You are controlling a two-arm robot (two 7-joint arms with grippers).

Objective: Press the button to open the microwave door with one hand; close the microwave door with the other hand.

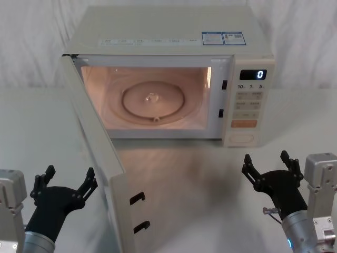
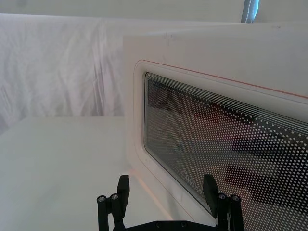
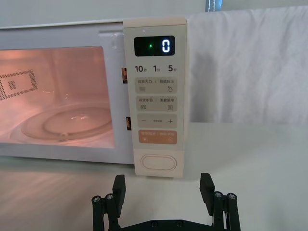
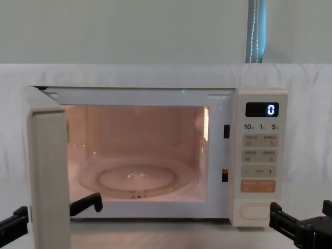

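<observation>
- The microwave door [image 1: 97, 153] stood swung wide open, hinged on its left edge and reaching out toward me; its outer, windowed face lay just to the right of my left pincer [image 1: 64, 185].
- My left pincer hung low over the desk [image 1: 31, 132], fingers spread wide, holding nothing, apart from the door.
- My right pincer [image 1: 273, 167] was likewise spread and empty, hovering in front of the keypad strip; the button [image 3: 159, 162] sat straight ahead of it, untouched at that moment.
- I judged the door a stiff, light panel swinging freely on its hinge: no grip needed, only a flat push.
- The best contact looked to be the cream frame near the free edge, away from the window [image 2: 226, 144], which might flex or scuff.
- The latch hooks [image 1: 138, 197] probably needed a firm last push.
</observation>
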